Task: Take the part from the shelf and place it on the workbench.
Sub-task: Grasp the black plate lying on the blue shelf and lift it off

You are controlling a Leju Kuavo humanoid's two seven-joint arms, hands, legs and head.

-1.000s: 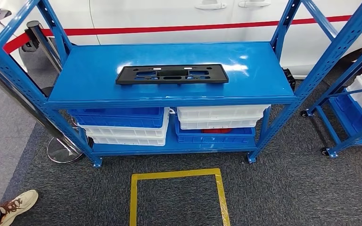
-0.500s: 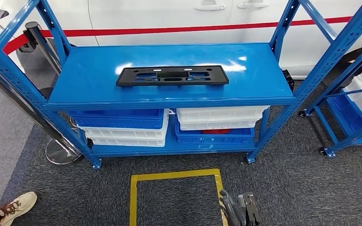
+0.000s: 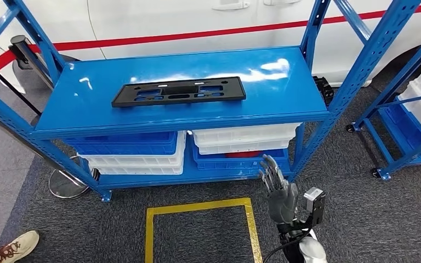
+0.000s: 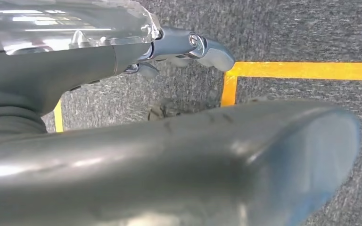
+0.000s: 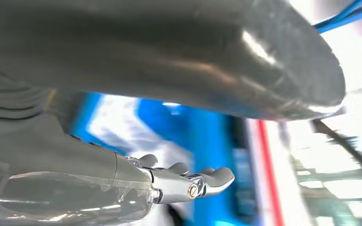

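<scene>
Currently: black part [image 3: 178, 91] flat mid-shelf [image 3: 285, 104], toward front edge, untouched. Right hand [image 3: 278, 189] raised below shelf front, fingers apart, empty. Left hand [image 4: 122, 141] over carpet; fingers' state unclear.

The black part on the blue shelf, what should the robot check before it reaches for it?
1. Black part lies flat on the shelf top, nothing on it: ok.
2. Right hand raised in front of the shelf with fingers apart, holding nothing: ok.
3. Right hand touching the part: not ok, it is below the shelf top, apart from the part.
4. Left hand holds nothing, over the carpet by the yellow tape: ok.
5. Shoe at the lower left, away from the hand's path: ok.
6. Workbench ready: cannot tell.
</scene>
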